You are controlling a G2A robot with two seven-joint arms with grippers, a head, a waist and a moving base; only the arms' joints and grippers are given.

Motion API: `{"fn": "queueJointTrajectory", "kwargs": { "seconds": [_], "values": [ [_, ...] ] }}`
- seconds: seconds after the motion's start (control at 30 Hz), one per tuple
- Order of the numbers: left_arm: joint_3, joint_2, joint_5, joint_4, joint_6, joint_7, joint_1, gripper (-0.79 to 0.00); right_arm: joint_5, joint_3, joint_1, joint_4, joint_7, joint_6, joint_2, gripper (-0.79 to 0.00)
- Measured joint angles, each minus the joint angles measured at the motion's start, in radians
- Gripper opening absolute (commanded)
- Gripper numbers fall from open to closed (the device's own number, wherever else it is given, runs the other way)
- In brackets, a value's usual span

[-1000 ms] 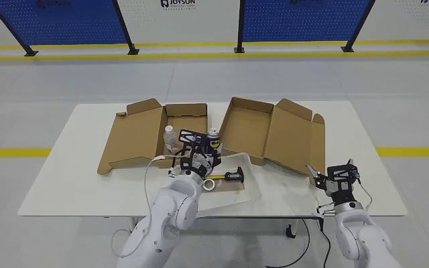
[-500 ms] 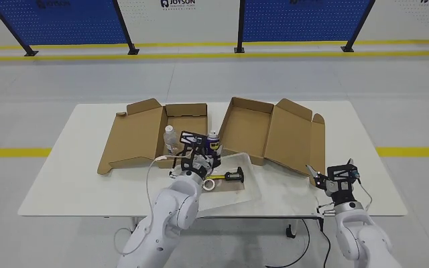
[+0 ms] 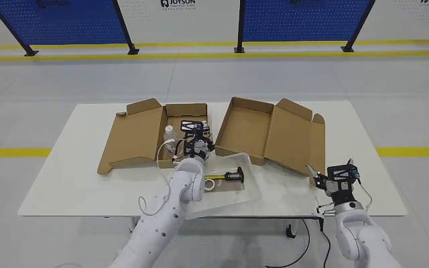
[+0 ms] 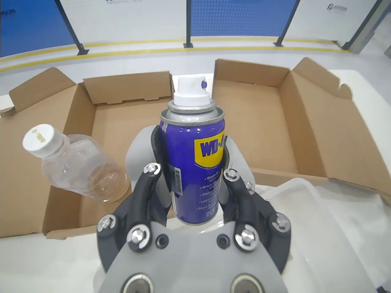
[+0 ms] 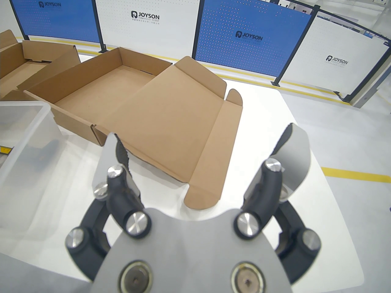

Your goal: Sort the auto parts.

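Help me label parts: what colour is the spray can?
Spray can: blue with yellow patch; left wrist view.

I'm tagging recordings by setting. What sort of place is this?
Probably an industrial robot test or demo hall: blue and white perforated partition panels, yellow floor lines, and a white table holding cardboard boxes.

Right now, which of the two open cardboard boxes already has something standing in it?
The cardboard box nearer the left gripper: a clear plastic bottle with a white cap stands inside. The other cardboard box shows bare floor.
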Motion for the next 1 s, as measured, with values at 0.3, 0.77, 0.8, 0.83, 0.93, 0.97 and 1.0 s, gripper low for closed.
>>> {"fn": "queueJointTrajectory", "kwargs": {
  "seconds": [0.3, 0.77, 0.8, 0.83, 0.93, 0.97, 1.0],
  "values": [
    [0.025, -0.026, -0.003, 0.155, 0.068, -0.06, -0.079, -0.785, 0.0, 0.0, 0.0, 0.0, 0.0, 0.0, 0.0, 0.0],
    [0.029, -0.049, -0.001, 0.271, 0.075, -0.17, -0.154, -0.785, 0.0, 0.0, 0.0, 0.0, 0.0, 0.0, 0.0, 0.0],
    [0.029, -0.05, -0.001, 0.274, 0.077, -0.172, -0.156, -0.785, 0.0, 0.0, 0.0, 0.0, 0.0, 0.0, 0.0, 0.0],
    [0.03, -0.052, 0.0, 0.278, 0.077, -0.174, -0.158, -0.785, 0.0, 0.0, 0.0, 0.0, 0.0, 0.0, 0.0, 0.0],
    [0.035, -0.057, 0.004, 0.294, 0.076, -0.183, -0.166, -0.742, 0.0, 0.0, 0.0, 0.0, 0.0, 0.0, 0.0, 0.0],
    [0.037, -0.059, 0.004, 0.301, 0.078, -0.188, -0.169, -0.643, 0.0, 0.0, 0.0, 0.0, 0.0, 0.0, 0.0, 0.0],
    [0.037, -0.061, 0.003, 0.305, 0.081, -0.189, -0.171, -0.631, 0.0, 0.0, 0.0, 0.0, 0.0, 0.0, 0.0, 0.0]
  ]
}}
